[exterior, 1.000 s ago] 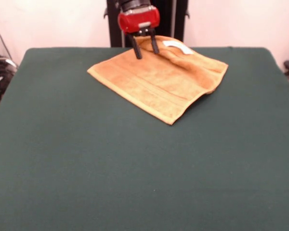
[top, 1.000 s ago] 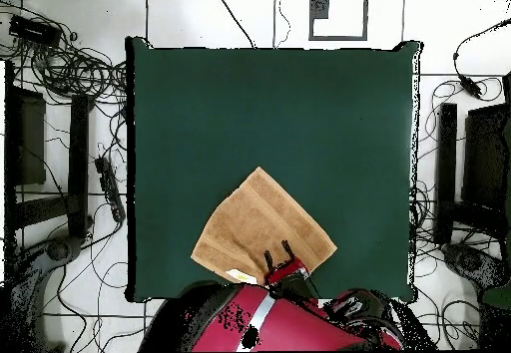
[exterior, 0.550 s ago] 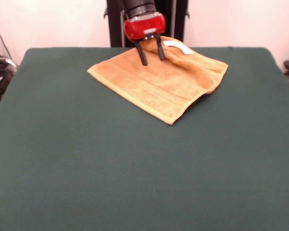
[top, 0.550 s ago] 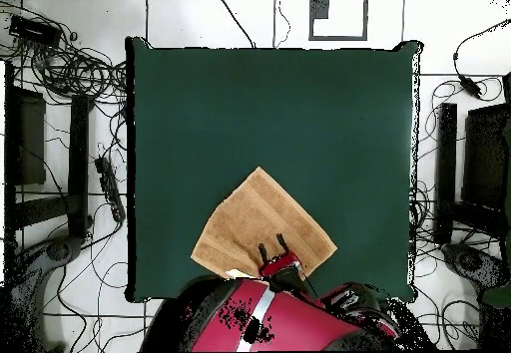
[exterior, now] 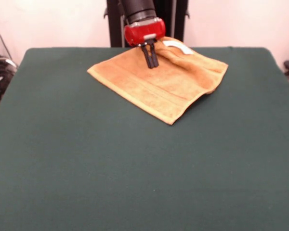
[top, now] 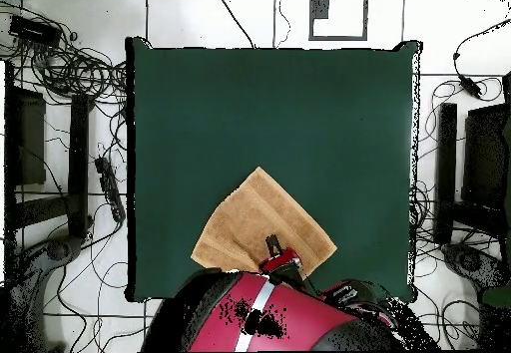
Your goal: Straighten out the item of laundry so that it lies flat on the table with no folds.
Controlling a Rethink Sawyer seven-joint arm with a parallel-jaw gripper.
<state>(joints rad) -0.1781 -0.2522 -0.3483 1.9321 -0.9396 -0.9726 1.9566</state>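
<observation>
Clearly the towel (exterior: 160, 79) is lying as a skewed diamond on the table (exterior: 135, 168), toward the side nearest the robot, and it is not lying flat: in the front view its right part is humping up in a soft fold, with the edge there rolling under. It is orange-tan terry, and woven border bands are running along the edge facing the camera. A small white tag (exterior: 178, 46) is showing at the far edge; no writing on it can be read.

The gripper (exterior: 151, 63) is pointing down onto the towel's far part, its two black fingers pressed together with the tips at the cloth; whether any cloth is pinched between them cannot be told.

Overhead, the towel (top: 261, 224) is sitting near the table's (top: 269, 110) bottom edge, and the red arm is covering its corner, hiding the tag. The gripper (top: 270, 243) is showing as one dark stub.
</observation>
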